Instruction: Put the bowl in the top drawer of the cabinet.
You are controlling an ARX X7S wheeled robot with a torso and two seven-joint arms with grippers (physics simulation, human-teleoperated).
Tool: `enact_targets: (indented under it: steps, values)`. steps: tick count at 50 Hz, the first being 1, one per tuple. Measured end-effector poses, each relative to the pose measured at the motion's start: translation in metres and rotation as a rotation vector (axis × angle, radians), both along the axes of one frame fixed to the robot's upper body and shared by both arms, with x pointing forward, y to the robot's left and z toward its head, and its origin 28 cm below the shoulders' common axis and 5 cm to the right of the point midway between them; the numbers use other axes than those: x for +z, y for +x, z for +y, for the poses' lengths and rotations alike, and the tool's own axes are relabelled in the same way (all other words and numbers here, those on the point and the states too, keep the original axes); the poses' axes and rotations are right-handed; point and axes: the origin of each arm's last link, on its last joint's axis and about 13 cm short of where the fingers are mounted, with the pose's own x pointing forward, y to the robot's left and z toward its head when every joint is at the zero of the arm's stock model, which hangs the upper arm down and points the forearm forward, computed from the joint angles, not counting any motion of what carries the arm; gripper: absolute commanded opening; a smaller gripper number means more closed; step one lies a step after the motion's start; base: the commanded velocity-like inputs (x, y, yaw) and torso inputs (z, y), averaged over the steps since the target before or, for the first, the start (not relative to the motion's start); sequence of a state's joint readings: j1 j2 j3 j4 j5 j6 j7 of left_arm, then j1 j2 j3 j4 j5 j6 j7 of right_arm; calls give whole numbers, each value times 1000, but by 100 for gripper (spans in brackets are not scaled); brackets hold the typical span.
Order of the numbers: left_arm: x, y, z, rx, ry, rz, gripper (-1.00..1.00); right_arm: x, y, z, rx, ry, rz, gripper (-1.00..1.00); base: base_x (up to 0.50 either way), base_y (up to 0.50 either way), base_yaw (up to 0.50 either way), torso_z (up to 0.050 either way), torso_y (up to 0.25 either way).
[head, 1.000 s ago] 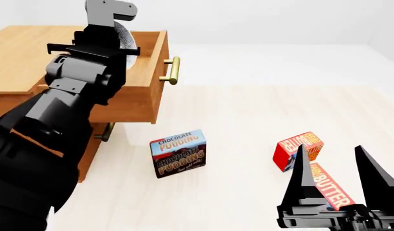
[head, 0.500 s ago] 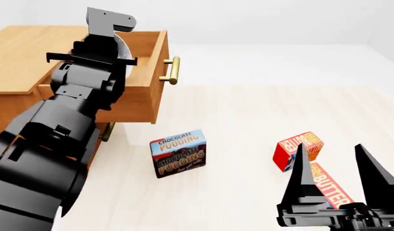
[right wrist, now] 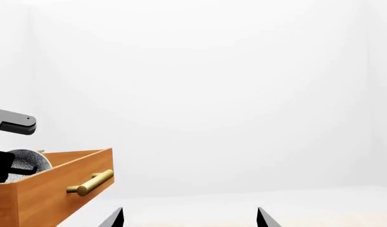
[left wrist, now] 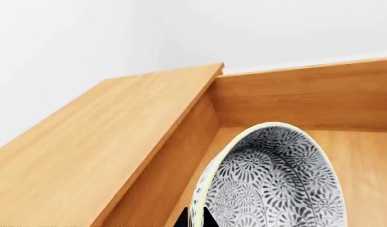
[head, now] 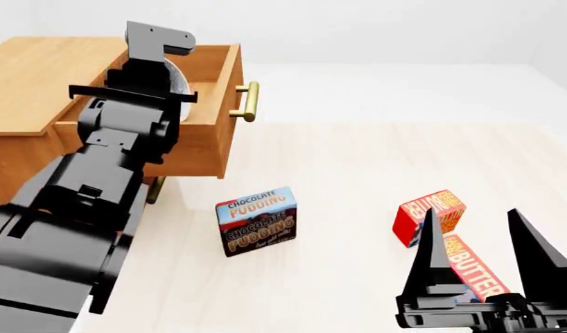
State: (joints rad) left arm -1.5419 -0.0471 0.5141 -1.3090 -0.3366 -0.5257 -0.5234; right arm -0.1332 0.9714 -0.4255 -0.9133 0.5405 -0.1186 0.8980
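Head view: our left gripper (head: 177, 73) reaches into open top drawer (head: 214, 104) of cabinet (head: 34, 76), clamped on rim of bowl (head: 180, 78). Left wrist view: bowl (left wrist: 276, 182) tilted on edge between fingers, inside drawer walls (left wrist: 307, 94), above drawer floor; contact with floor, we cannot tell. Right gripper (head: 482, 260) low, well apart from cabinet, jaws spread, nothing held. Butter box (head: 430, 215) just beyond it, pudding box (head: 258, 220) off to its left.

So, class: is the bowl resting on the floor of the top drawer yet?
Cannot tell. In the left wrist view the bowl stands on edge inside the top drawer, but its lower rim is cut off; in the head view the left gripper hides it.
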Motion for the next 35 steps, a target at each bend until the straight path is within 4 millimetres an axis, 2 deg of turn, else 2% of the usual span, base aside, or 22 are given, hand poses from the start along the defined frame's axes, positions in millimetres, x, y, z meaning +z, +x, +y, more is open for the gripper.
enact_targets:
  steps: [10, 11, 25, 35]
  values:
    - [0, 0, 0, -3, 6, 4, -100, 0, 0, 0, 1, -1, 0, 100, 0, 0, 0, 0, 0]
    - [0, 0, 0, -3, 6, 5, 100, 0, 0, 0, 1, -2, 0, 100, 0, 0, 0, 0, 0]
    - [4, 0, -1, -3, 14, -2, 100, 1, 0, 1, 4, -5, -2, 100, 0, 0, 0, 0, 0]
    - [15, 1, -3, -10, 34, -40, 100, 2, -1, 1, 5, -7, -4, 100, 0, 0, 0, 0, 0]
